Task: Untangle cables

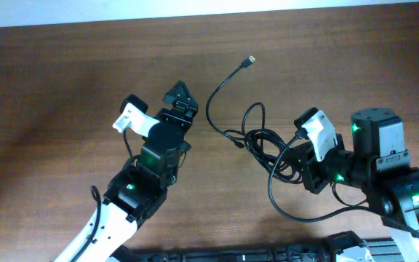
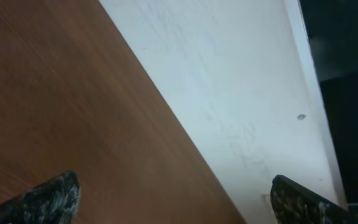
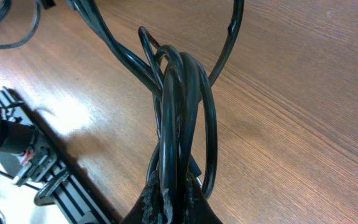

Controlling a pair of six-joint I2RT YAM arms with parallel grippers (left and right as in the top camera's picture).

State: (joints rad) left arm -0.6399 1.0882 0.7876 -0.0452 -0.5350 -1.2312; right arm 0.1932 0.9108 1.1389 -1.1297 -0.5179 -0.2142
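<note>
Pulling now could cinch the knot. Overhead, the right gripper [image 1: 299,156] grips several loops of the thin black tangled cables [image 1: 257,138] at once, right of centre; the left gripper [image 1: 182,102] sits clear of them. Left wrist: its fingertips [image 2: 55,196] gape wide, empty. Right wrist: jaws clamped on the bunched loops at bottom centre.

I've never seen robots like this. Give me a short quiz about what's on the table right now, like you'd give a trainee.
1. True or false: the left pincer stands open and empty.
2. Which pincer grips the bundle of black cables? A left, B right, C both.
3. Fill in: the free plug end hangs above the wooden ____.
Key: 1 true; 2 B, the right pincer; 3 table.
</note>
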